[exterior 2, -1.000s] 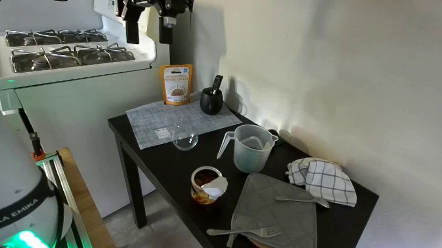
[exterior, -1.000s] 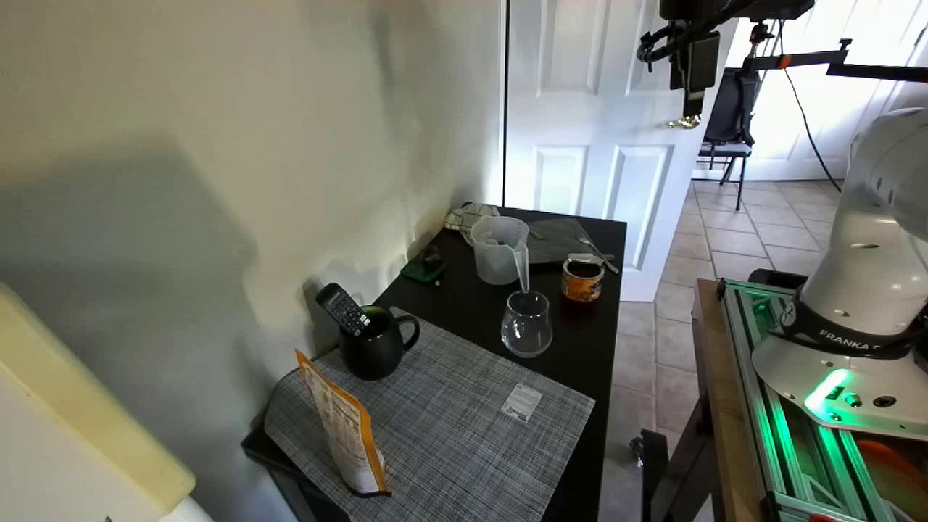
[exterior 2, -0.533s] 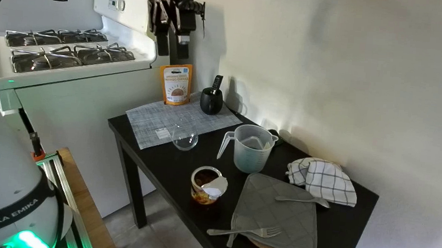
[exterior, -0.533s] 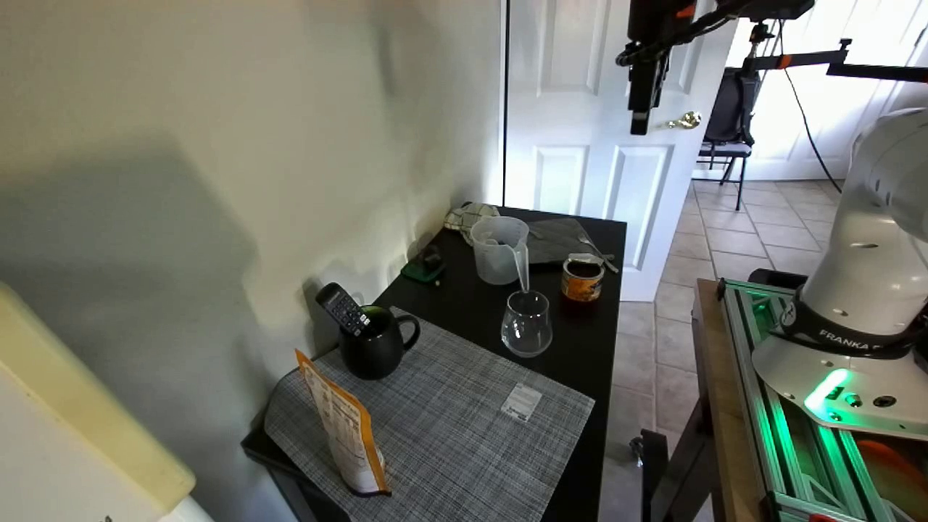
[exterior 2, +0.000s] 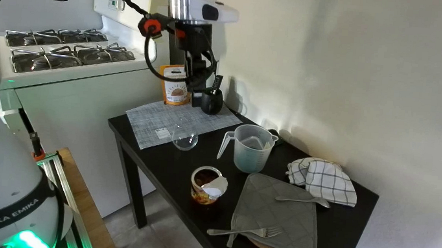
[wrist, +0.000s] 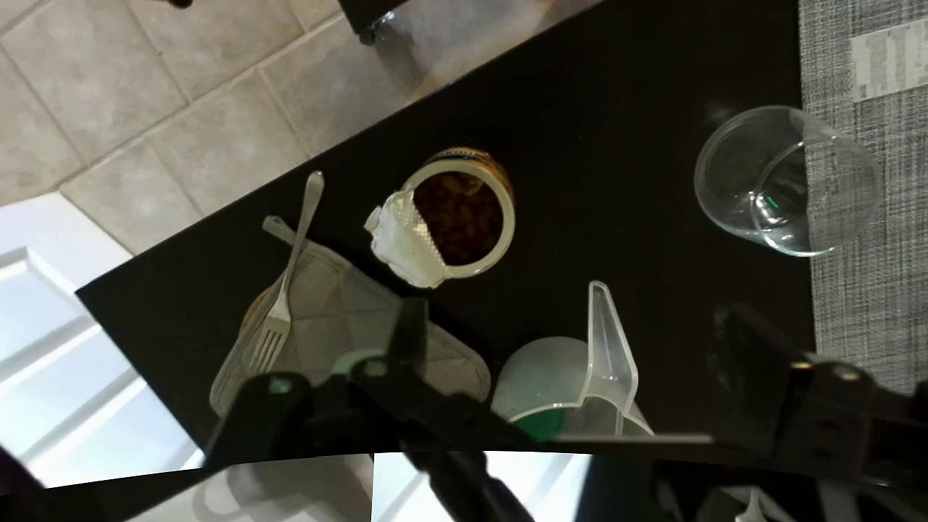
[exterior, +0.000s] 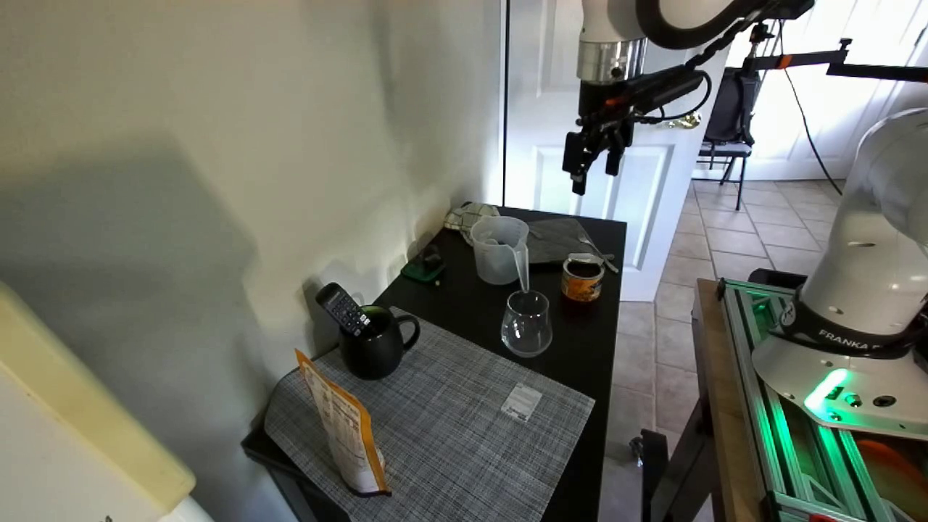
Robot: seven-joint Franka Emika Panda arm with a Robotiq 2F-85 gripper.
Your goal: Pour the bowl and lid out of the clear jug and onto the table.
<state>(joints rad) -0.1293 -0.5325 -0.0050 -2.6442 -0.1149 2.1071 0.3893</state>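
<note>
The clear jug (exterior: 499, 254) stands upright on the black table (exterior: 576, 362). It also shows in an exterior view (exterior 2: 250, 158) and in the wrist view (wrist: 540, 373), its handle (wrist: 612, 355) pointing up in that picture. Pale pieces and something green show in or through the jug; I cannot tell bowl from lid. My gripper (exterior: 596, 176) is open and empty, in the air above the table's height. In the wrist view its dark fingers (wrist: 573, 319) are wide apart on either side of the jug and its handle. The far part of the jug is hidden there.
A clear glass (exterior 2: 185, 139) and an opened can (exterior 2: 202, 195) stand near the jug. A grey pot holder (exterior 2: 277, 213) with a fork (exterior 2: 263, 232) and a checked cloth (exterior 2: 330, 186) lie close. A black mug (exterior: 370, 351) and a pouch (exterior: 348, 435) stand on the placemat (exterior: 449, 413).
My gripper has come down and over the table, left in an exterior view and right in the other exterior view. Its wrist has turned. The jug and other things have not moved.
</note>
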